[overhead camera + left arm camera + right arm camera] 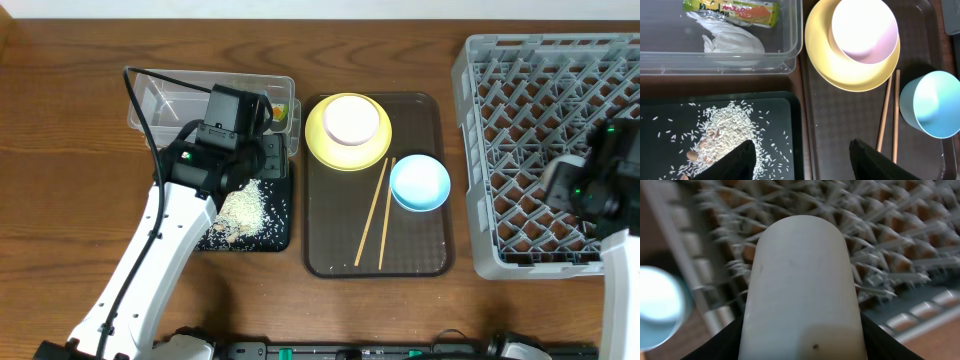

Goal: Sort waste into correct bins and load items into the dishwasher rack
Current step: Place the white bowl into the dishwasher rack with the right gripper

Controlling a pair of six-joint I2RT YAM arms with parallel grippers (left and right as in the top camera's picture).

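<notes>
The brown serving tray [325, 255] is set mid-tabletop [60, 150]. At its far end the white bowl [350, 120] is nested in the yellow plate [322, 148]. The light-blue bowl [419, 183] is placed at its right edge, and two chopsticks [372, 212] are laid lengthwise beside that bowl. Just left of the tray, rice [243, 208] is heaped in the black tray [283, 228]. Behind that, the green wrapper [732, 9] and crumpled white tissue [735, 42] are contained in the clear tub [170, 100]. The left gripper [802, 160] is partly open above the black tray, with nothing held. Right of the tray, the small white cup [800, 280] is clamped in the right gripper [802, 347] over the dishwasher rack [520, 100].
</notes>
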